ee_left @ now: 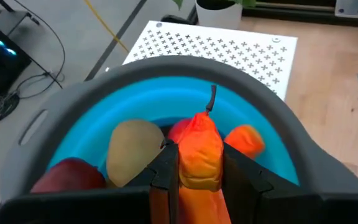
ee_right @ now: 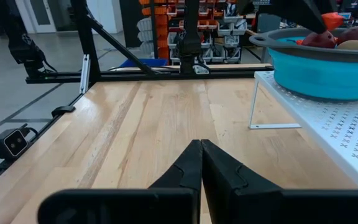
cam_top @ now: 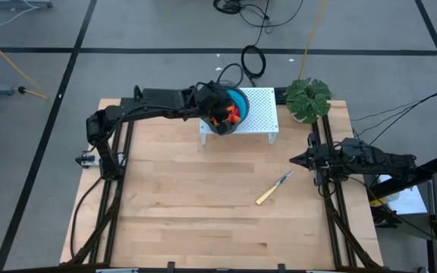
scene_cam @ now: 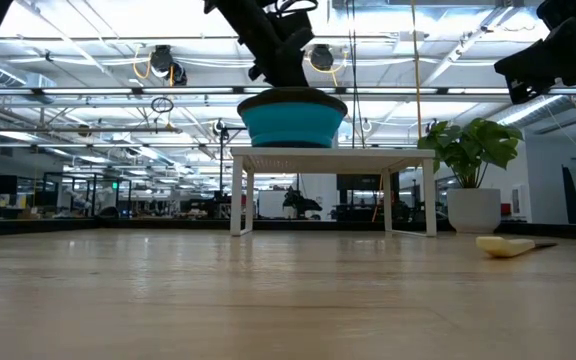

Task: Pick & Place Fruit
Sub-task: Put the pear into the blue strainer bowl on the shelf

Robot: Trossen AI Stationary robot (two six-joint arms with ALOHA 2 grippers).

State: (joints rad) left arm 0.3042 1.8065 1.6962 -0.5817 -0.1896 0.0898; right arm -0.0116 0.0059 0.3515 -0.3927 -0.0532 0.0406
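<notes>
high view: left gripper [cam_top: 220, 111] sits over the blue bowl [cam_top: 240, 100] on the white perforated stand [cam_top: 260, 114] at the far side of the wooden table [cam_top: 203, 205]. Right gripper [cam_top: 303, 159] waits raised at the right edge. Yellow-handled knife [cam_top: 274, 188] lies apart on the wood, potted plant [cam_top: 308, 98] at the far right corner.

low view: bowl [scene_cam: 294, 122] rests on the stand [scene_cam: 333, 155], left arm coming into it from above. No fruit visible on the table surface from here; knife handle [scene_cam: 505, 246] lies to the right.

left wrist view: fingers [ee_left: 165, 171] pinch the long orange-red fruit [ee_left: 201, 152], held inside the bowl's grey rim [ee_left: 166, 71]. Beside it: tan-green oval [ee_left: 133, 151], dark red ball [ee_left: 72, 175], a second orange piece [ee_left: 245, 139].

right wrist view: right fingers [ee_right: 188, 168] pressed together, holding nothing, pointing across bare wood. Bowl [ee_right: 319, 68] with fruit tops showing at the side.

progress: judging by this, near the end. All fruit I can see is in the bowl; only the long piece is left to release. Could also be a pick out of the bowl, can't tell which.

materials: held orange fruit looks like wrinkled fabric, rounded. Bowl is soft-looking blue with a wide grey lip. Stand is thin white sheet with cross-shaped holes. Table is pale plank wood.
</notes>
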